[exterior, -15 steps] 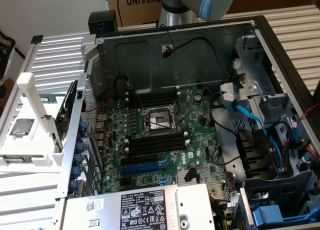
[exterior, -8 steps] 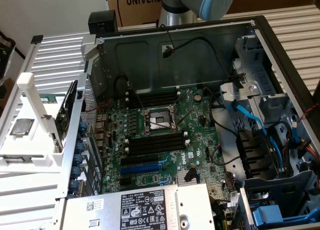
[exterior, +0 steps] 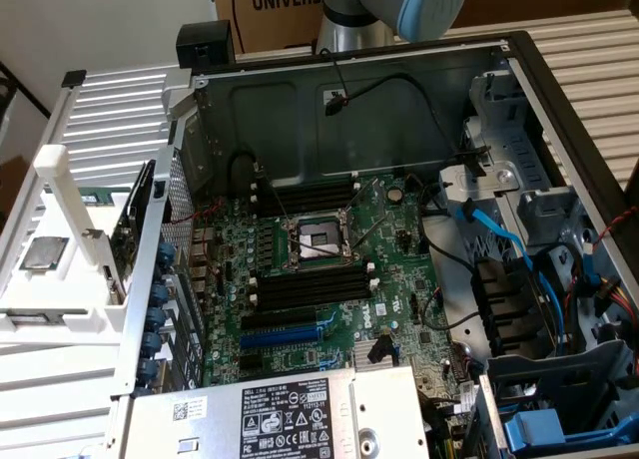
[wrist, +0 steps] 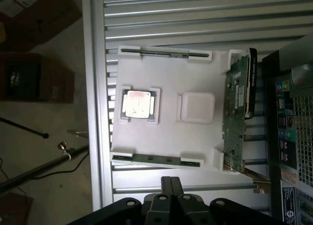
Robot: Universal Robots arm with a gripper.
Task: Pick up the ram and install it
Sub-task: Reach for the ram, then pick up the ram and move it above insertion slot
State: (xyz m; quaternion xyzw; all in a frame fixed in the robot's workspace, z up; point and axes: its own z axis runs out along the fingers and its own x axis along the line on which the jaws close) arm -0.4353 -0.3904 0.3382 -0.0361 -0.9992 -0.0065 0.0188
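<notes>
Judged from the layout: reaching for the ram (wrist: 156,159), not yet gripped. To do this well, spread the fingers wide before coming down, centre over the middle of the stick's long edge, and keep the pads parallel to its flat faces. Pinch bare board rather than chips. Lift straight up out of the white holder (wrist: 166,73) with no twist, given the end brackets hugging the stick edge-up. Keep clear of the larger green card (wrist: 234,112) standing off to one side of the hand. Keep clear too of the processor (wrist: 138,103) lying flat just past the near stick.

Shows the gripper (wrist: 170,181) closed, fingertips pressed together, clamped on nothing and touching nothing. Hangs above the holder's near border, closest to that stick, taken here as the ram, seated on edge just ahead of the fingertips. Sits well apart from a second stick (wrist: 164,52) seated the same way along the far border. Hovers beside rather than inside the open computer case (exterior: 280,110), well away from the black memory slots (exterior: 305,289) on its board.
</notes>
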